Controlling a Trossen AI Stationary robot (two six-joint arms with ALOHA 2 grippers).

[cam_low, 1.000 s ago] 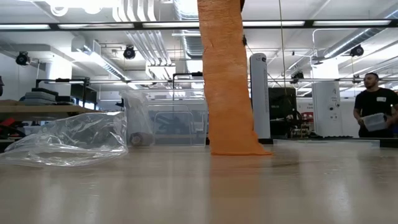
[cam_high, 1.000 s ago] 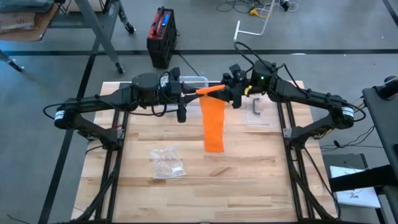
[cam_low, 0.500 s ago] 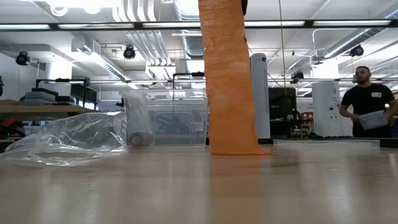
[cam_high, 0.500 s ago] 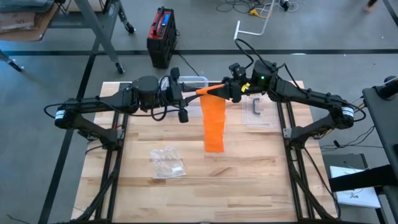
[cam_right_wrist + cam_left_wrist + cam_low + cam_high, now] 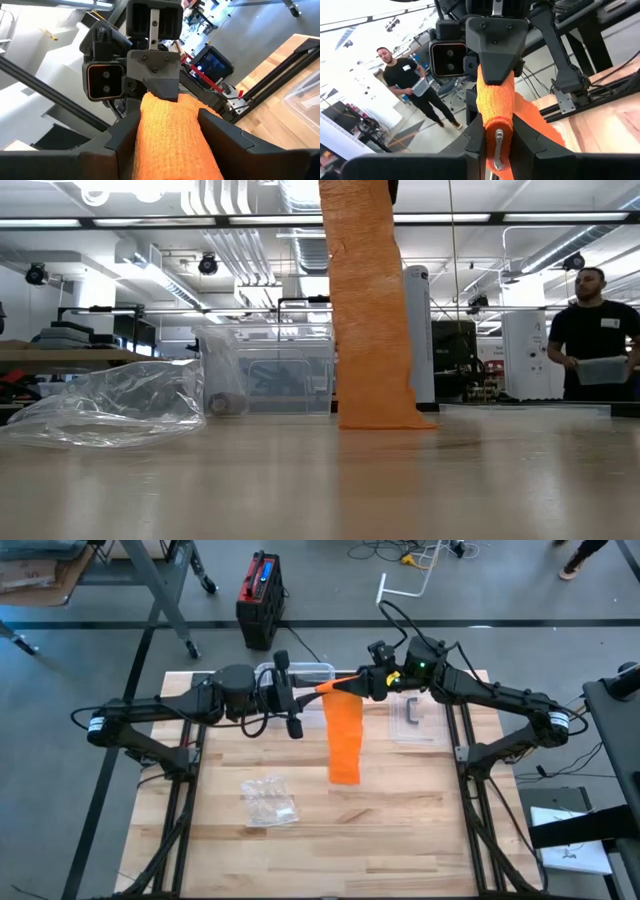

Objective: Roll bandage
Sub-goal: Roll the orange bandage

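Left gripper (image 5: 494, 132) and right gripper (image 5: 170, 125) each pinching orange bandage (image 5: 344, 735), tail reaching surface (image 5: 320, 480) only in low view

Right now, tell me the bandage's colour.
Orange, with a crinkled woven texture; the bandage shows best in the low view, hanging to the table.

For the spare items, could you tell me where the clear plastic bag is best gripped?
Probably from straight above, pinching a raised fold at the middle of the clear plastic bag. It lies crumpled and puffed up on the wooden table, away from the hanging orange bandage, so its flat edges offer little to catch.
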